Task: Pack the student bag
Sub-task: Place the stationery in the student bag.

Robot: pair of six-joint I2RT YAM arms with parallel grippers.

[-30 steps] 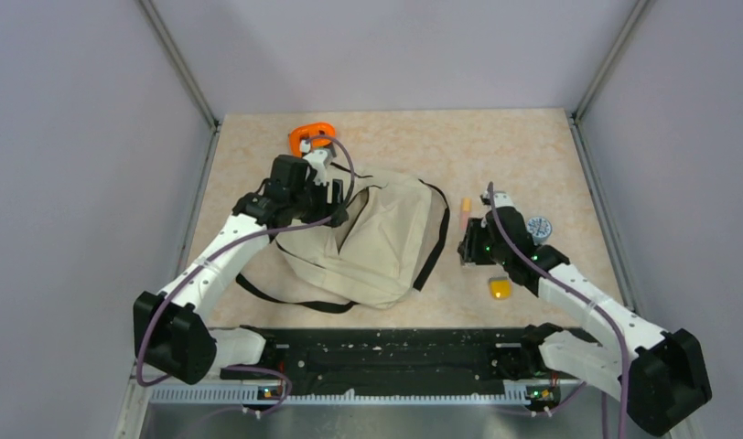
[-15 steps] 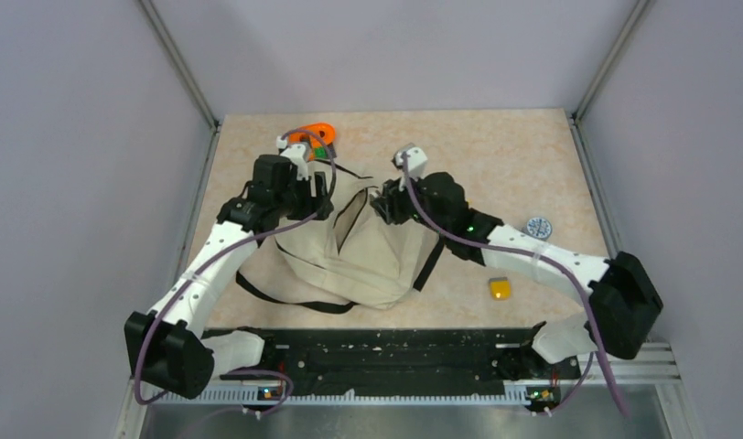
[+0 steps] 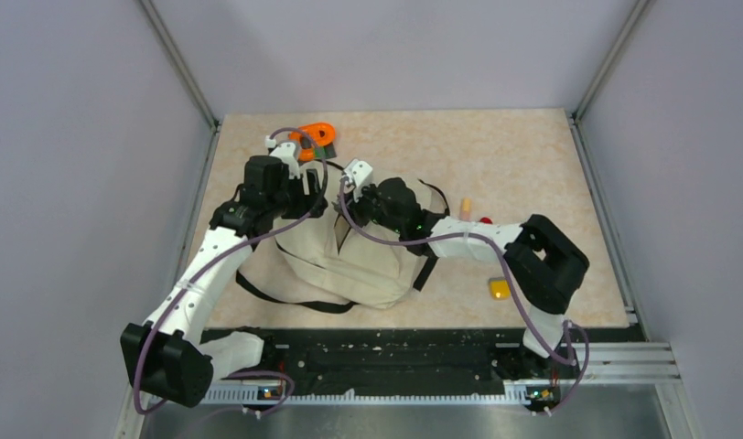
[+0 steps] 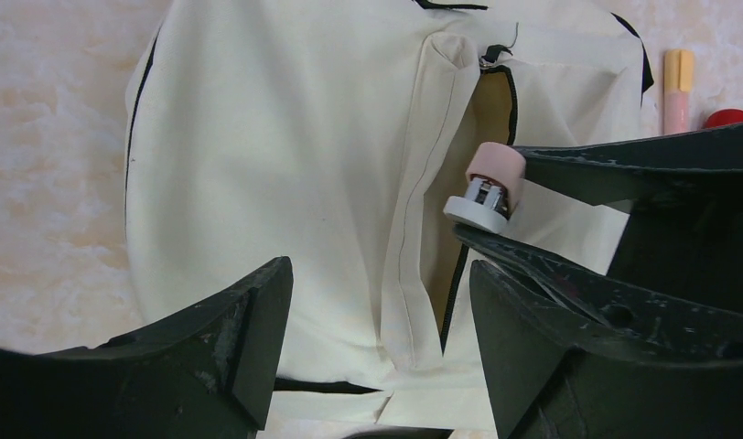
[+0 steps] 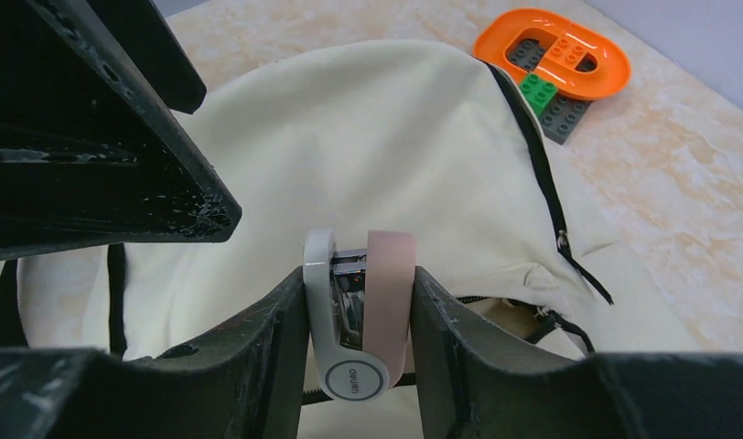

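The student bag (image 3: pixel 377 261) is a beige backpack with black straps, lying flat mid-table. Its zip pocket gapes open in the left wrist view (image 4: pixel 285 137). My right gripper (image 3: pixel 354 206) is shut on a small pink and white stapler (image 5: pixel 363 311) and holds it just above the open pocket. The stapler also shows in the left wrist view (image 4: pixel 487 187). My left gripper (image 4: pixel 382 274) is open and empty over the bag's left part, with a raised fabric fold well below its jaws. In the top view, the left gripper (image 3: pixel 317 187) is close beside the right one.
An orange ring-shaped toy with building bricks (image 3: pixel 315 137) lies at the back left, also in the right wrist view (image 5: pixel 555 59). A pink stick (image 3: pixel 465 208) and a red item (image 3: pixel 485 220) lie right of the bag. A yellow item (image 3: pixel 500 289) lies front right.
My right arm has swung from the right side of the table to the left, over the bag, carrying the stapler. My left gripper has shifted slightly left and back.
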